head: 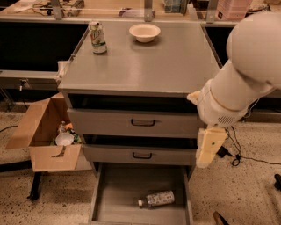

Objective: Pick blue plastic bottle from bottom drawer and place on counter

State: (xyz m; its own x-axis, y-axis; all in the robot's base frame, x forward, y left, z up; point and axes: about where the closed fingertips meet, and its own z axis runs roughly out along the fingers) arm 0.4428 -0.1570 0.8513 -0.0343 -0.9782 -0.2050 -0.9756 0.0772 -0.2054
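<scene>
The blue plastic bottle [157, 198] lies on its side on the floor of the open bottom drawer [125, 184], white cap pointing left, near the front right. The counter [145, 66] is the grey cabinet top above it. My white arm reaches in from the right. The gripper [207, 151], at the arm's cream end, hangs down beside the right end of the middle drawer, above and to the right of the bottle, touching nothing.
A green-and-white can [97, 38] and a white bowl [144, 32] stand at the back of the counter. An open cardboard box [44, 134] with clutter sits left of the cabinet. Black cables [232, 154] lie on the floor at the right. A tan bench [109, 9] runs behind.
</scene>
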